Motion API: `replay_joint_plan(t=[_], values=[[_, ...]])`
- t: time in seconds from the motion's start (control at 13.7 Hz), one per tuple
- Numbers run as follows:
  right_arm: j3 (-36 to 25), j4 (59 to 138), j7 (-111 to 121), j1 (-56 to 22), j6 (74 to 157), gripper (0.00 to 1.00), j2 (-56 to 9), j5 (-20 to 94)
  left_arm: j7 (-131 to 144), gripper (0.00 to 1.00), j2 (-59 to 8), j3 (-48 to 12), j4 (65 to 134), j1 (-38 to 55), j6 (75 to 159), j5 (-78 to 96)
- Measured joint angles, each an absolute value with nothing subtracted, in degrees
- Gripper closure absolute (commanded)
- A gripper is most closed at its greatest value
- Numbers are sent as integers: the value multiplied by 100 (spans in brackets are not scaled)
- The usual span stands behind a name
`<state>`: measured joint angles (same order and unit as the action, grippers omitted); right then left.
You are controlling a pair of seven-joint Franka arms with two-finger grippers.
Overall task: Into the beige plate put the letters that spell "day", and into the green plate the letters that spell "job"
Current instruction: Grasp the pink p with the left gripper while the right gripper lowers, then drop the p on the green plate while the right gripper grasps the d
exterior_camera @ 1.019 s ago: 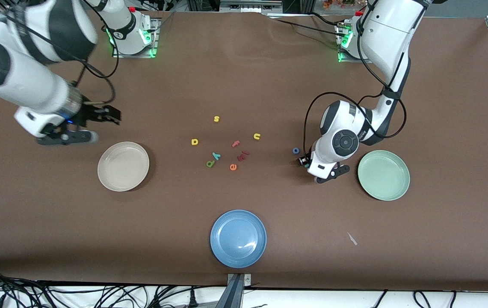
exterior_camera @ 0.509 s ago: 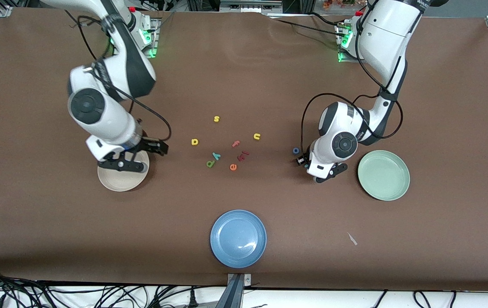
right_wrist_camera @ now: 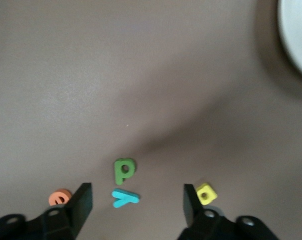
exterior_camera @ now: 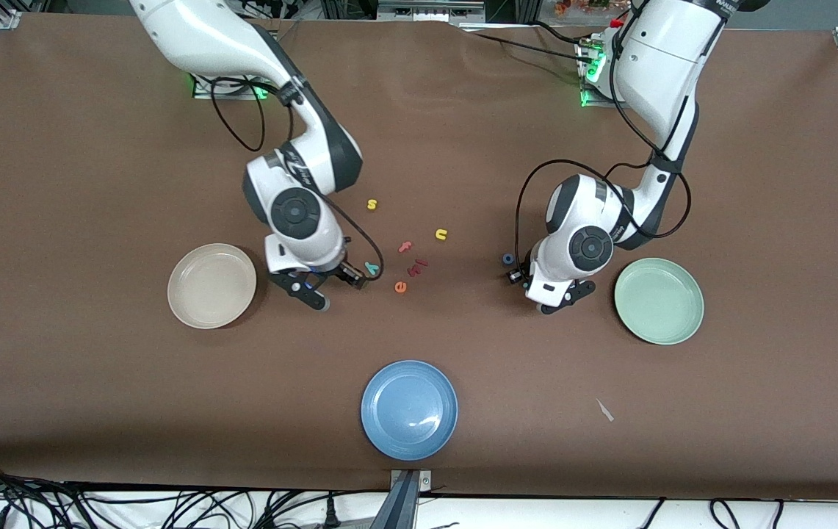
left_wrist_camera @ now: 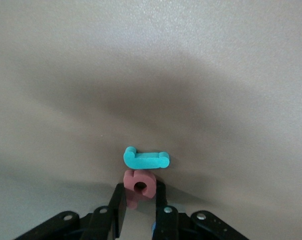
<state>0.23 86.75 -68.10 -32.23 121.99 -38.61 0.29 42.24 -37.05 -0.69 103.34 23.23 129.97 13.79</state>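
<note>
The left gripper [left_wrist_camera: 139,212], low beside the pale mint-green plate [exterior_camera: 659,300], pinches the salmon-red foam b [left_wrist_camera: 139,183], the thin teal foam j [left_wrist_camera: 146,159] just beside it. The right gripper [right_wrist_camera: 136,204] hangs wide over the green foam d [right_wrist_camera: 123,170] and teal foam y [right_wrist_camera: 124,198], near the cream-beige plate [exterior_camera: 211,286].

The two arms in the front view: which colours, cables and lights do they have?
Both arms have glossy white shells with dark grey joint bands and round dark caps. A thin black cable loops along each forearm. The left gripper and right gripper have black fingers. Green lights glow at both bases.

Even overhead light, soft shadows, blurred wrist views
</note>
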Motion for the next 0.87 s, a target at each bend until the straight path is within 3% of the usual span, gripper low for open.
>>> replay_joint_plan(t=[0.29,0.51,0.87], values=[[15,8477,-7465,-3390,12582,27,-4259,26,3860,99,-3168,19,10039,2007,11619,1378],[12,8474,-7510,-3442,12810,27,-4403,26,3065,98,-2595,66,10053,1184,10767,1042],[-4,8495,-7530,-3456,12985,28,-4588,24,1887,91,-2939,69,10220,170,10930,426]])
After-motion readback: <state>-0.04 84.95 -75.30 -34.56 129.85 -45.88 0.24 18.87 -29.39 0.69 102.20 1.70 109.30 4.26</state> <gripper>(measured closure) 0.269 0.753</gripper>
